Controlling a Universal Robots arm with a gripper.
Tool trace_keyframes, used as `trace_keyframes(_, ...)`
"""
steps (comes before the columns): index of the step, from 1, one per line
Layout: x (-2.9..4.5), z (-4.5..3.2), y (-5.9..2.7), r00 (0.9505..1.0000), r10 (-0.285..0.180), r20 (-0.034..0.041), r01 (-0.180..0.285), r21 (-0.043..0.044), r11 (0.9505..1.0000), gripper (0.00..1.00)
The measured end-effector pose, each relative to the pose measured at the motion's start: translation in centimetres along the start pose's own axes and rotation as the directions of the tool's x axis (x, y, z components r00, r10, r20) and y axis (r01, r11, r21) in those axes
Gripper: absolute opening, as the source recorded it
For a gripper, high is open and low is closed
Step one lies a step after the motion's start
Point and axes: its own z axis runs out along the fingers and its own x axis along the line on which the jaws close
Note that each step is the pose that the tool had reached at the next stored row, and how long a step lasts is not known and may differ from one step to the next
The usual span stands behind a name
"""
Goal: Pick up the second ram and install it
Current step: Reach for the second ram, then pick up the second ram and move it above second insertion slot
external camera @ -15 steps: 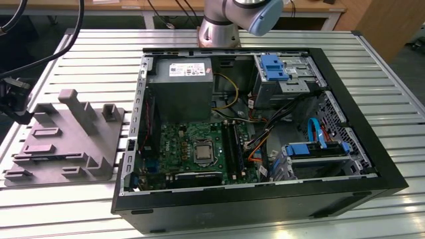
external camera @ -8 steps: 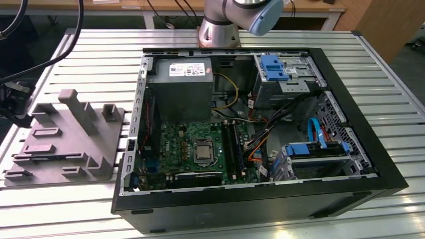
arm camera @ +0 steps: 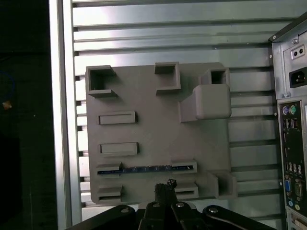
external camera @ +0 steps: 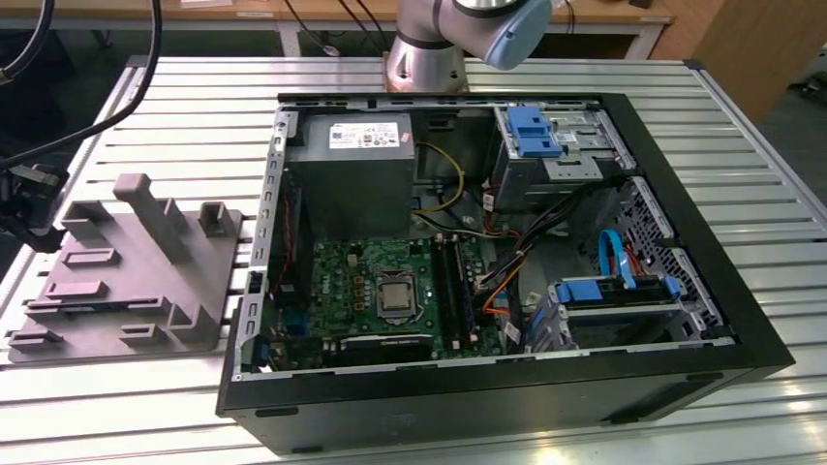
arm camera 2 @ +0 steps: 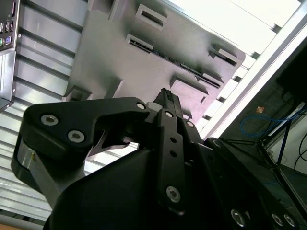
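The jaws, closed and empty, hang near the second ram (arm camera: pixel 144 168), seated edge-up in the grey holder block (external camera: pixel 130 281) at the exterior view's lower left; lowered unopened or off-line, they could jam against it.

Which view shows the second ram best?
The first wrist view: from above, the ram sits full-length in a holder slot. The second wrist view shows it obliquely as a thin dark edge; in the exterior view I cannot make it out.
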Motion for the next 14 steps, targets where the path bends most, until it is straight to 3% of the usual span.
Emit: trace_keyframes(14, 0.0, 0.1, -0.01, 1.0, -0.003, -0.0001, 0.003, 0.0, 1.0, 0.1)
